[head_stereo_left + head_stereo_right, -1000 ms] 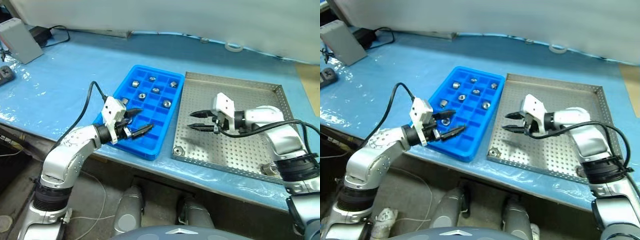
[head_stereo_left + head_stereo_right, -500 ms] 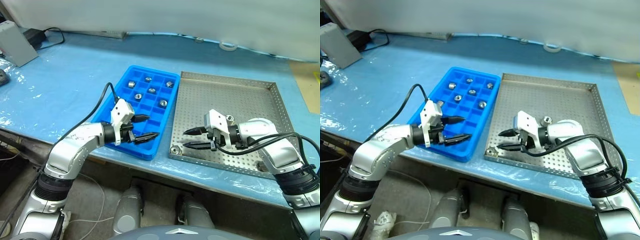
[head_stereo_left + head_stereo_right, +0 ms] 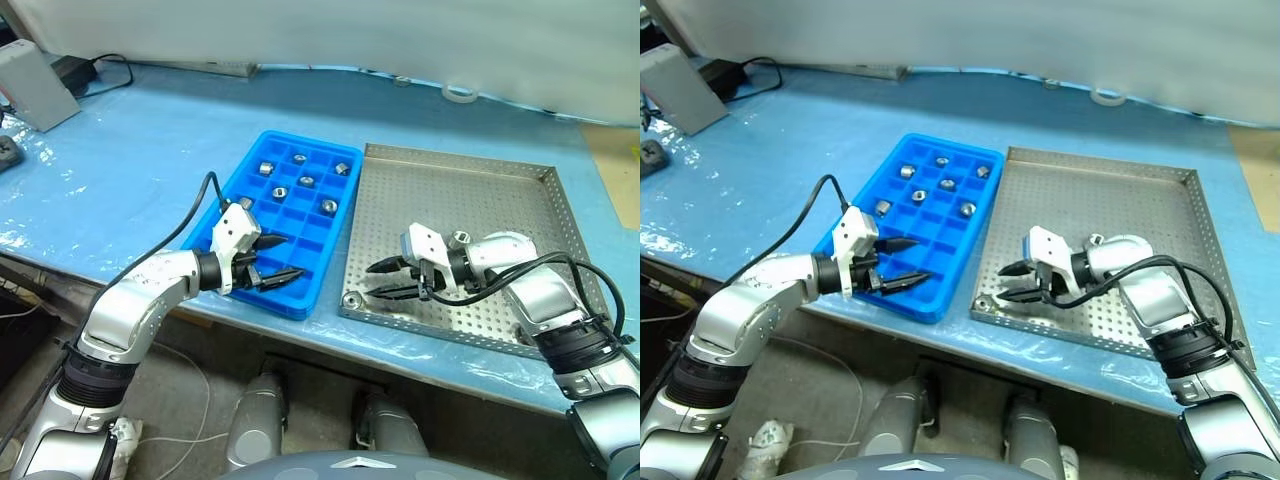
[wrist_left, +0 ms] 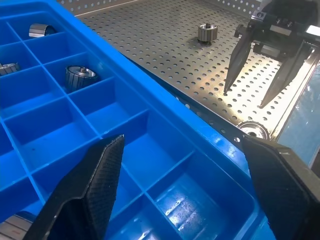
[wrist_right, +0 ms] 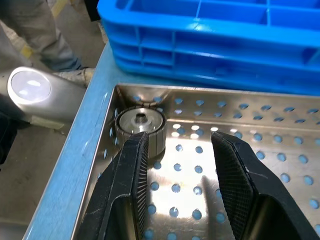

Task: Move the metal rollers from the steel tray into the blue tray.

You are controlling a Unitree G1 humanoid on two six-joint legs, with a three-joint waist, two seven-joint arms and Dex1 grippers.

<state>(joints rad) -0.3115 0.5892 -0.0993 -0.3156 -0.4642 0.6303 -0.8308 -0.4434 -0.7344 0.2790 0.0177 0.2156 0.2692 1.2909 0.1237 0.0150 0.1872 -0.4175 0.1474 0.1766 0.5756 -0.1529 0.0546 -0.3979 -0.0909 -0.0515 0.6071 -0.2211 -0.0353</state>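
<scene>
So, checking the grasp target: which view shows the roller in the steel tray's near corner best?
Right wrist view: the corner roller sits close, hole visible, just beyond the left finger. Head views show a speck; left wrist view, its top.

Blue-covered table [image 3: 150, 150], grey box [image 3: 35, 85], black cable [image 3: 105, 70], tape roll [image 3: 460, 94]

You were in workshop or factory parts-sorting station. Bench [image 3: 130, 170] was covered in blue sheet under clear plastic film. On it sat perforated steel tray [image 3: 500, 190] and blue tray [image 3: 232, 196] with grid compartments holding metal rollers [image 3: 268, 168], machined parts kind. Grey box [image 3: 35, 85] and black cables [image 3: 105, 70] lay at bench's far left corner, tape roll [image 3: 460, 93] by white backdrop. Bare concrete-like floor [image 5: 45, 165] showed below bench edge.
</scene>
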